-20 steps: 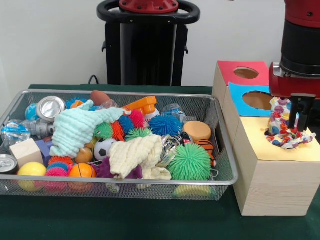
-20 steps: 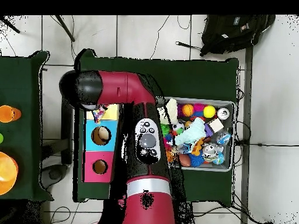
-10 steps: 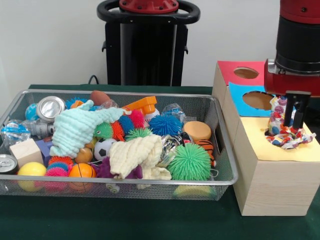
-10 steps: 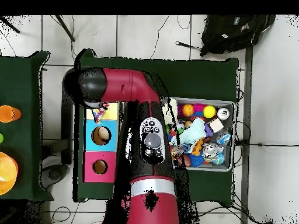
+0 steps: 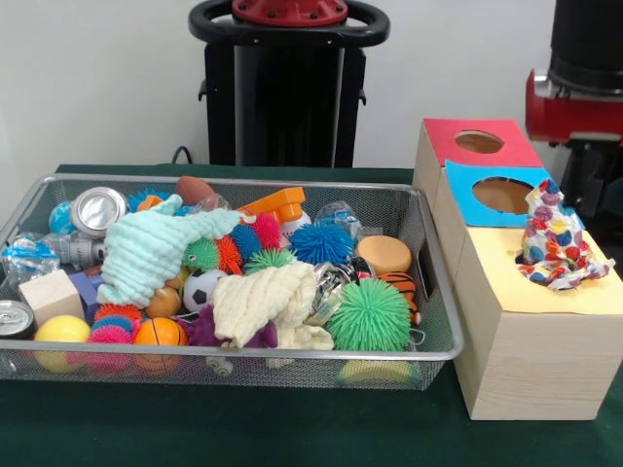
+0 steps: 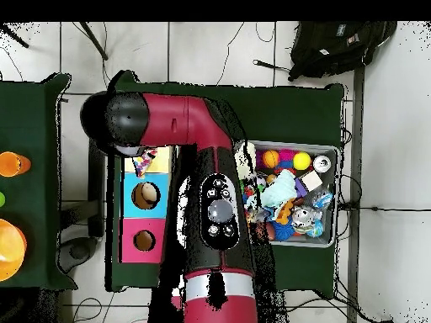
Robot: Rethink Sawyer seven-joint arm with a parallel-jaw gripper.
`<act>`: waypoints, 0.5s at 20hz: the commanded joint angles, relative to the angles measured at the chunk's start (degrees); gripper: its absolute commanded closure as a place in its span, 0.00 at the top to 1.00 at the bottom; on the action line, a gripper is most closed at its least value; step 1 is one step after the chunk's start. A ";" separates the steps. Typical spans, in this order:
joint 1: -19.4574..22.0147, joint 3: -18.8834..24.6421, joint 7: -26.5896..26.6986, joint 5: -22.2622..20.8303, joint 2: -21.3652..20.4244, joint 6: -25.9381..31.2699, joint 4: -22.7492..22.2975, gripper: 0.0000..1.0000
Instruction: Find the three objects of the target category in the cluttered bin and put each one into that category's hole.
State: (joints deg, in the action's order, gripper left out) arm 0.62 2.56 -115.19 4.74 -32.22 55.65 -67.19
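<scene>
On top of the wooden box (image 5: 531, 365), a crumpled spotted cloth (image 5: 553, 238) sits bunched over the yellow panel (image 5: 545, 292), beside the blue (image 5: 492, 209) and red (image 5: 458, 128) panels with round holes. Above it hangs the red and black arm (image 5: 582, 92); I cannot tell how its jaws stand. Left of the box, the wire bin (image 5: 428, 336) holds balls, cloths and cans.

A crumpled cloth (image 5: 552, 238) with coloured dots lay bunched on the yellow top (image 5: 545, 287) of the wooden box (image 5: 531, 360), at the right, standing up in a peak and covering the yellow hole. Beyond it lay the blue top (image 5: 477, 175) and the red top (image 5: 448, 136), each hole open. In the wire bin (image 5: 428, 292) at left lay a mint cloth (image 5: 146, 253) and a cream cloth (image 5: 263, 302) among balls.
</scene>
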 commanded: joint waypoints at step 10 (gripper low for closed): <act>-0.68 -0.87 -9.27 1.24 -5.74 8.59 -6.91 0.00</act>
State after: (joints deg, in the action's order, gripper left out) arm -0.41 1.79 -115.19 4.83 -37.59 57.57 -67.94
